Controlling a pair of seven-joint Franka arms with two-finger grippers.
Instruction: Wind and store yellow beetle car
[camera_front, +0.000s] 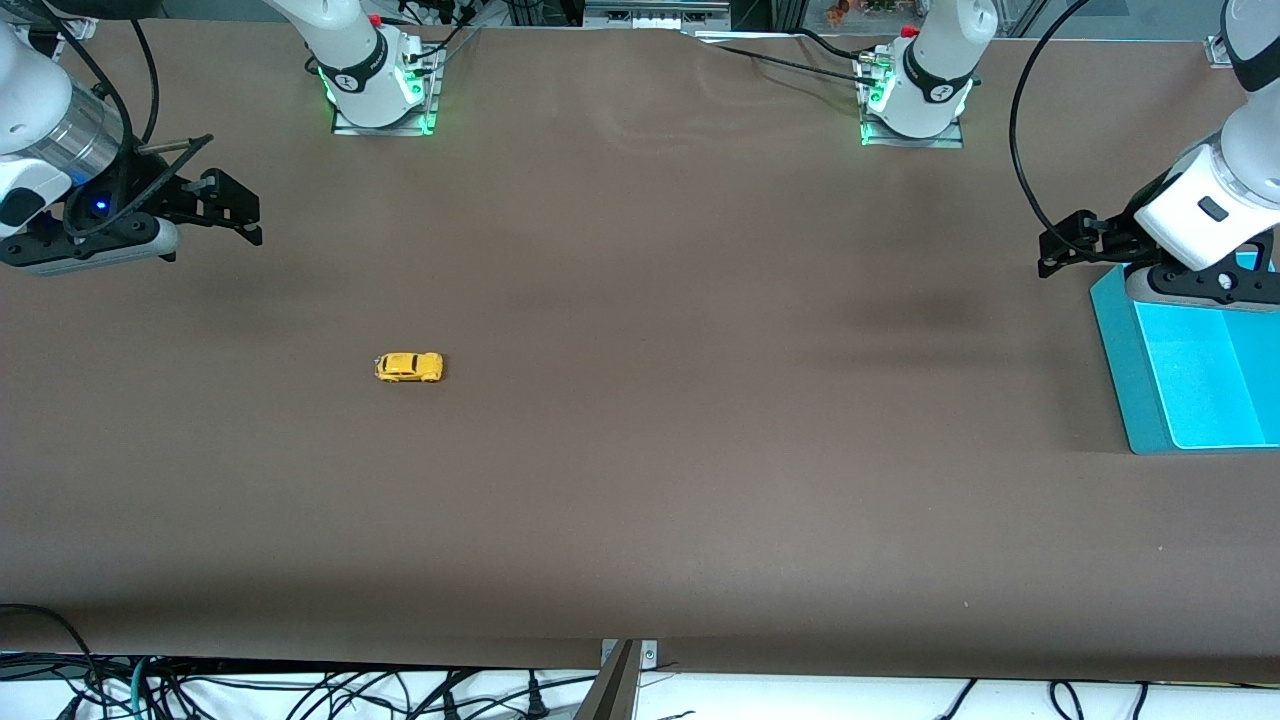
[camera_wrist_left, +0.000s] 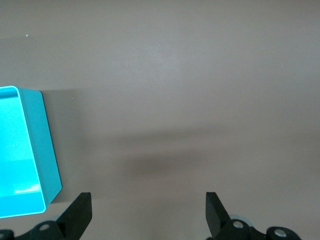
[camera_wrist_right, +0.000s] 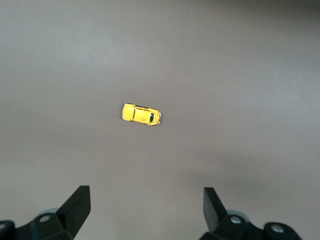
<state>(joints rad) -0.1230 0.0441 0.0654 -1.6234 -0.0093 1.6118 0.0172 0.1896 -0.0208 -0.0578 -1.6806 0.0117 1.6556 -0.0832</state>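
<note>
While both arms wait, my right gripper (camera_front: 245, 210) hangs wide and empty over the desk (camera_front: 640, 480) at its own end. My left gripper (camera_front: 1062, 243), equally wide, hovers by the cyan bin (camera_front: 1115, 340). Yellow beetle car (camera_front: 409, 367) sits on its wheels on bare desk, toward the right arm's end, well apart from the bin.

The yellow beetle car (camera_front: 409, 367) is ringed by bare counter (camera_front: 650, 450); the turquoise bin (camera_front: 1190, 370) stands well apart from it, under the left tool (camera_front: 1050, 255).
</note>
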